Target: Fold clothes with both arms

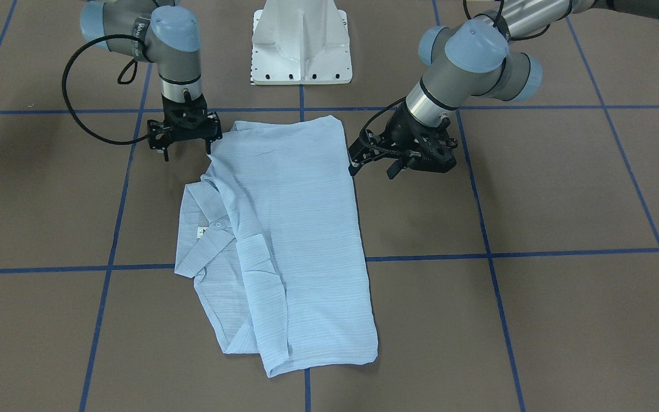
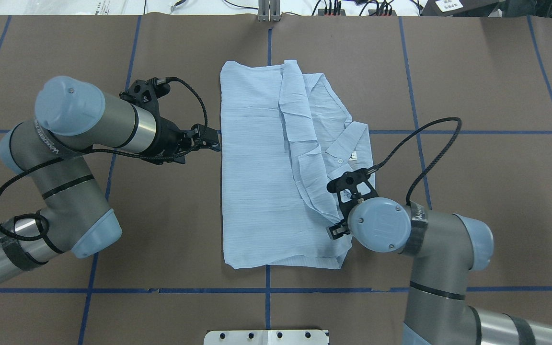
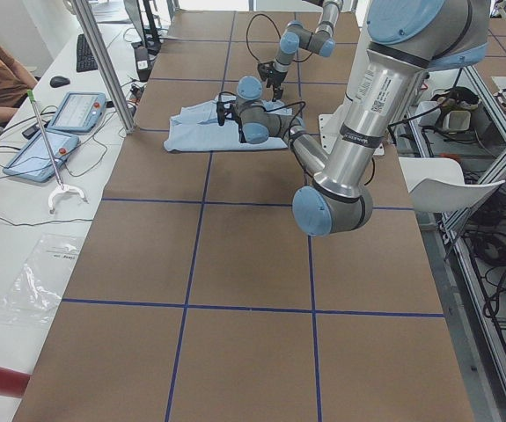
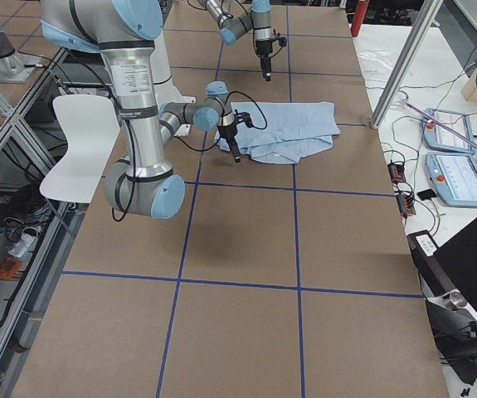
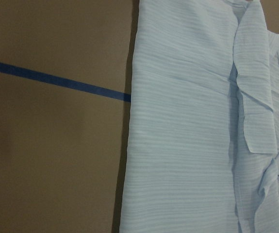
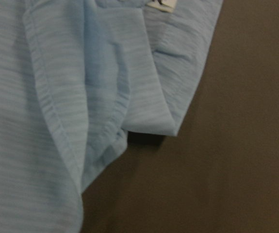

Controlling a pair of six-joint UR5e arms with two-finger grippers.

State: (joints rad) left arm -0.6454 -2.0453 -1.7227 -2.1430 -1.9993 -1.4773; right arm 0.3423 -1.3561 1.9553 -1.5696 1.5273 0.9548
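Two claws spread, both empty: a pause between folds, I judge. Your left gripper (image 2: 207, 139) sits at the shirt's (image 2: 261, 182) 9 o'clock edge; shirt lies mid table (image 2: 472, 72), sides folded in; right gripper (image 2: 336, 207) at its 4 o'clock. Next you'd pinch both edges together.

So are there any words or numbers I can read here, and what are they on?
Writing on the left arm: starts "WAN", the rest is too blurred to read.
Writing on the right arm: too blurred to read.
White tag in the collar of the shirt: too small to read.
Sticker on the left arm, in the exterior left view: too small to read.
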